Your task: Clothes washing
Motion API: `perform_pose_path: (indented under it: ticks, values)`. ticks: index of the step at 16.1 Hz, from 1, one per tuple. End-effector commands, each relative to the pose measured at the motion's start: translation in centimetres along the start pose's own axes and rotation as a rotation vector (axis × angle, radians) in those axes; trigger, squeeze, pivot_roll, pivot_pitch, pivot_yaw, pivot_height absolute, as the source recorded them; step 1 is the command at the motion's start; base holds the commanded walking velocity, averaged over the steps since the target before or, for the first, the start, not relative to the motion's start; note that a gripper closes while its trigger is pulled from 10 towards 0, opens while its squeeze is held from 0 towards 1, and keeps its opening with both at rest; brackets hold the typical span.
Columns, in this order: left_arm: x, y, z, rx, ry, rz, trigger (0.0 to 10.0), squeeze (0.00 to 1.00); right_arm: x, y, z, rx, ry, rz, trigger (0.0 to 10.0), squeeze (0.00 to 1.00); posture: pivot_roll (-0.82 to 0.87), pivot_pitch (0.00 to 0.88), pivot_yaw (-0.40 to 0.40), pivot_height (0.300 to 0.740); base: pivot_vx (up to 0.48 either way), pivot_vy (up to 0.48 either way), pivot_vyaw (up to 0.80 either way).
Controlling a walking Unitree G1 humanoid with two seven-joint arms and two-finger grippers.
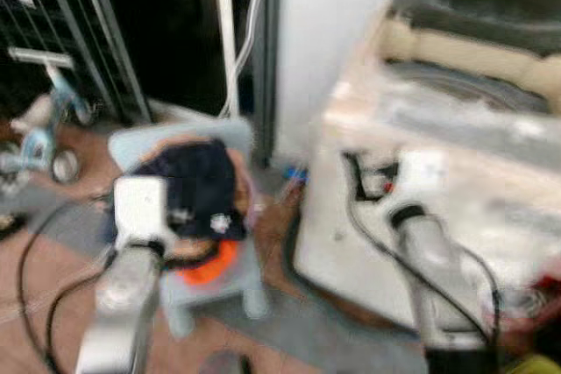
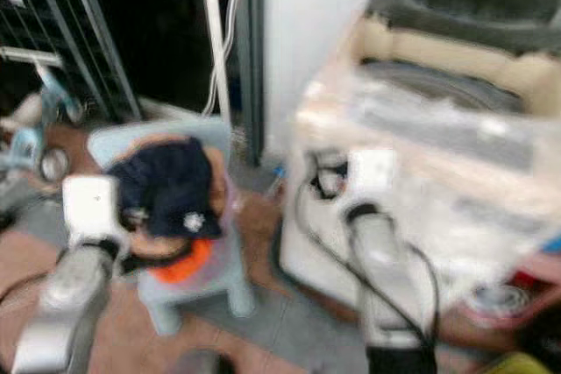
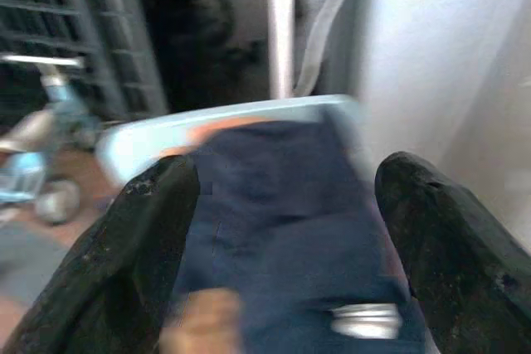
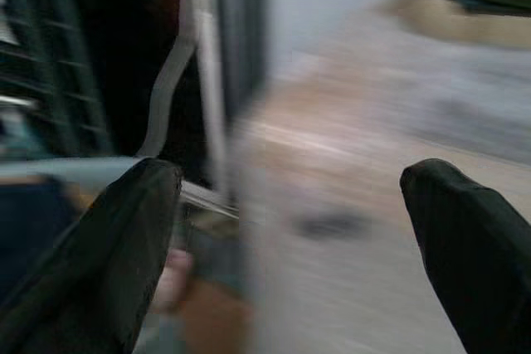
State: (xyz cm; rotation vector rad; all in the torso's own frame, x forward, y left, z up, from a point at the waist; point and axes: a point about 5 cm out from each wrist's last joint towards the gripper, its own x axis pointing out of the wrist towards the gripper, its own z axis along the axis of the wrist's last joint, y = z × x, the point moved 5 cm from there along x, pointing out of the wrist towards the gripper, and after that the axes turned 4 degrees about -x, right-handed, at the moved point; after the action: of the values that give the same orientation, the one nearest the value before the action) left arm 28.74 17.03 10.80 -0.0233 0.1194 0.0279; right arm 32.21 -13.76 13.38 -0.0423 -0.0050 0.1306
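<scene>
Washing machine (image 1: 412,216): white top-loader, standing at the robot's right on the floor, its lid raised at the back and the drum opening showing under a blurred, plastic-covered top; a beige strip is running along the rear edge of the opening. White wall panel (image 1: 333,32): rising just behind and to the left of the machine, with a pale pipe (image 1: 226,32) and a hose hanging beside it against a dark doorway. Child's chair (image 1: 223,278): pale blue plastic, sitting on the floor to the left of the machine, near but apart from it. Clothes (image 1: 197,186): a dark navy garment lying heaped on the chair, with an orange piece (image 1: 210,264) showing at the chair's front edge. Child's tricycle (image 1: 39,129): light blue, standing at the far left beside a dark metal grille. Left gripper (image 3: 278,230): hovering above the chair, its two black fingers (image 3: 145,246) spread wide apart with the navy garment lying between them in the wrist view, holding nothing. Right gripper (image 4: 290,238): reaching toward the front upper corner of the machine, its fingers (image 4: 99,254) likewise standing wide apart and empty, the machine's pale top edge blurring between them. Black cables (image 1: 35,286): looping along both silver arms. All views are blurring with motion.
</scene>
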Motion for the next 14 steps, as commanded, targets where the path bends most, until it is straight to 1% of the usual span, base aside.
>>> perform_pose_path:
  ticks: [1,2,4,6,8,10,11,13,14]
  values:
    - [-0.2,-0.5,0.3,-0.01,-0.005,-0.004,10.0,0.0,-0.3,-0.5,-0.6,0.003,0.017,-0.019,10.0,0.0,0.0,0.0,0.03,0.74,0.0,0.48,0.8]
    - [-0.2,-0.6,0.3,-0.009,-0.01,0.001,10.0,0.0,-0.4,-0.4,-0.7,0.008,0.021,-0.017,10.0,0.0,0.0,0.0,0.03,0.74,0.0,0.33,0.8]
    - [0.0,-0.9,0.3,0.005,-0.013,-0.005,10.0,0.0,-0.5,-0.6,-1.0,0.013,0.026,-0.019,10.0,0.0,0.0,0.0,0.03,0.74,0.0,0.0,0.8]
    - [0.3,-0.9,0.4,-0.013,-0.011,-0.004,10.0,0.0,-0.3,-1.1,-1.1,0.011,0.03,-0.028,10.0,0.0,-0.01,0.0,0.029,0.74,0.0,0.0,0.8]
    - [0.6,-0.5,0.4,-0.031,-0.009,0.016,10.0,0.0,0.0,-1.3,-0.9,0.008,0.024,-0.026,10.0,0.0,-0.01,0.0,0.025,0.74,0.0,0.0,0.67]
    - [0.6,0.0,0.3,-0.033,-0.003,0.037,10.0,0.0,0.1,-1.3,-1.0,0.005,0.029,-0.02,10.0,0.0,0.0,0.0,0.019,0.74,0.0,0.0,0.0]
    - [0.7,0.3,0.1,-0.044,0.001,0.051,10.0,0.0,0.2,-1.0,-1.0,0.003,0.028,-0.003,10.0,0.0,0.0,0.0,0.009,0.74,0.0,0.0,0.0]
    - [0.5,0.2,0.0,-0.056,0.005,0.044,10.0,0.0,0.4,-0.5,-0.9,-0.005,0.028,0.016,10.0,0.0,0.0,0.0,0.003,0.74,0.0,0.0,0.0]
    - [0.4,0.1,-0.1,-0.062,0.008,0.039,10.0,0.0,0.5,-0.4,-0.9,-0.01,0.029,0.023,10.0,0.0,0.0,0.0,0.001,0.74,0.289,0.0,0.0]
